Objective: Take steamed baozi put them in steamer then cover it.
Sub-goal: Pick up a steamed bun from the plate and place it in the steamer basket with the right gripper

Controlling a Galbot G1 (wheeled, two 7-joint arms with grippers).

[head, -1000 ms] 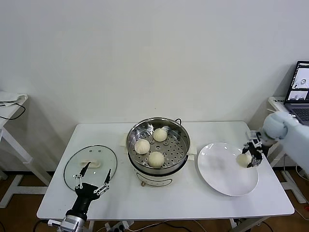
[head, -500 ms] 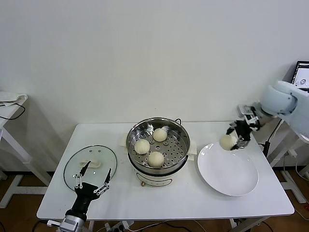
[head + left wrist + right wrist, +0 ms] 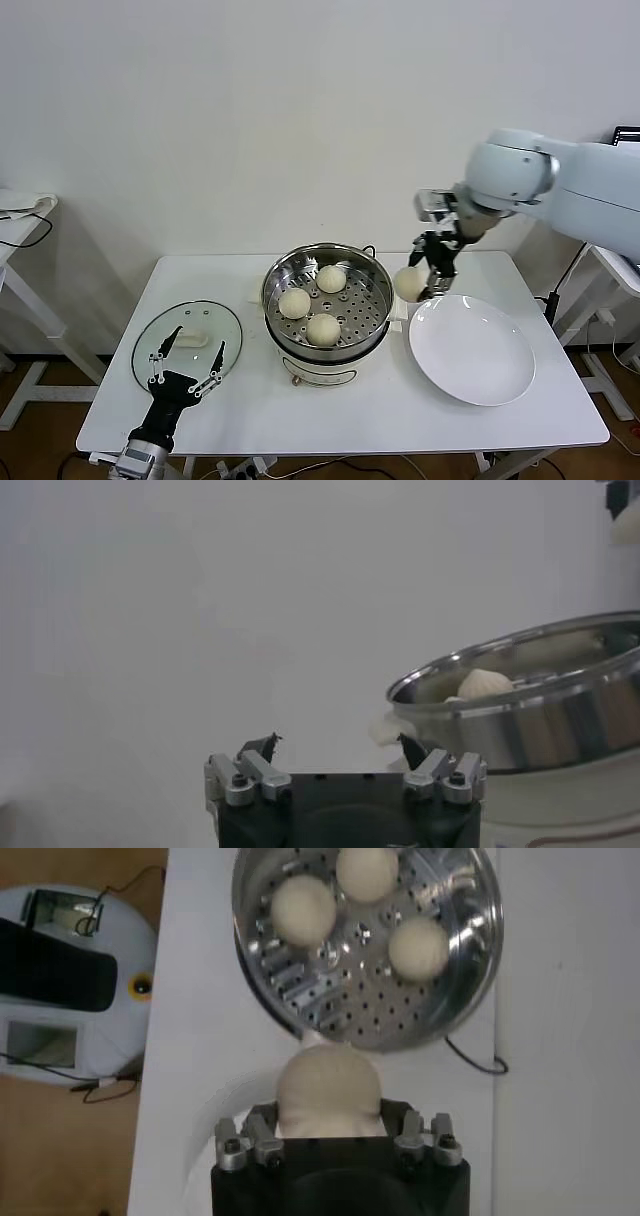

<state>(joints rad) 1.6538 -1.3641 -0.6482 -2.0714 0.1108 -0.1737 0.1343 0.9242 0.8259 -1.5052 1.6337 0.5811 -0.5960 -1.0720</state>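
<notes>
The steel steamer point(image 3: 375, 272) point(image 3: 470, 943) stands mid-table with three cream baozi on its perforated tray point(image 3: 294, 302) point(image 3: 331, 278) point(image 3: 323, 328). My right gripper point(image 3: 420, 284) point(image 3: 331, 1110) hangs in the air just right of the steamer's rim, shut on a fourth baozi point(image 3: 408, 283) point(image 3: 328, 1090). The glass cover point(image 3: 190, 322) lies flat on the table to the left, white handle up. My left gripper point(image 3: 186, 372) point(image 3: 338, 748) hovers over the cover's near edge, open, with nothing between its fingers.
A bare white plate point(image 3: 472, 348) lies right of the steamer. A white side table point(image 3: 20, 215) with a cable stands far left. In the right wrist view a white device point(image 3: 70, 983) sits on the brown floor beside the table edge.
My right gripper has lifted the baozi off the white plate and carried it up and to the left, to beside the steamer's rim. The left arm has barely shifted.
</notes>
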